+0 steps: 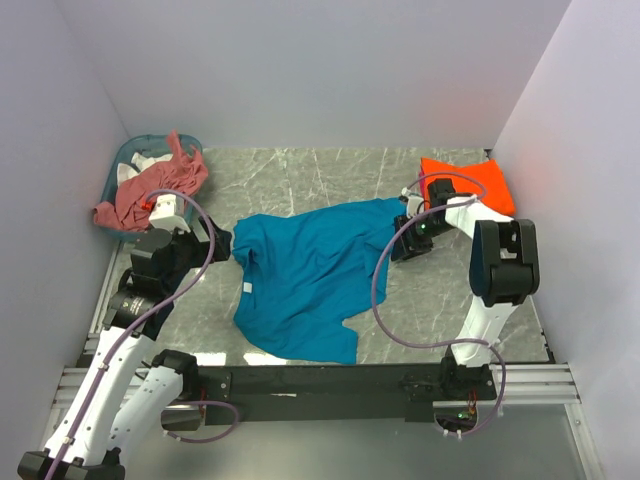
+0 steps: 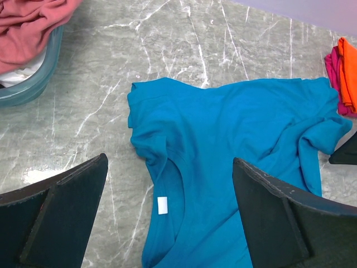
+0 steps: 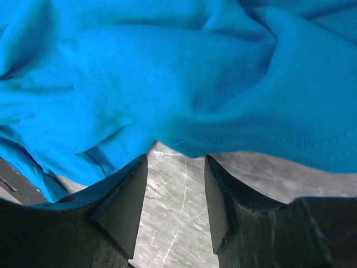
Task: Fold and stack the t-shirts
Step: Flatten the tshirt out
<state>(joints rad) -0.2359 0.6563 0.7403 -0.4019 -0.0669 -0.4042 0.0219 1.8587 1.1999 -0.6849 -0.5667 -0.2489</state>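
The right end effector stands partly open. Its two dark fingers are parted over bare marble worktop and grip nothing. The rumpled edge of the teal-blue t-shirt lies just past their tips and fills the rest of that wrist view, so its outline cannot be read there. The left end effector is spread as wide as it goes and is empty, poised above the shirt's collar with the small white neck tag between its fingers. Only the top view shows the whole garment. It lies loosely spread in the middle of the worktop, with the left end effector at its left shoulder and the right one at its far right corner. The orange t-shirt lies folded in the far right corner, its near edge partly covered by the right arm. The left wrist view shows a strip of magenta cloth beside it. The salmon-pink t-shirt is heaped over the rim of the teal plastic basket at far left. White cloth shows beneath it even from the left wrist, where the basket is cut off.
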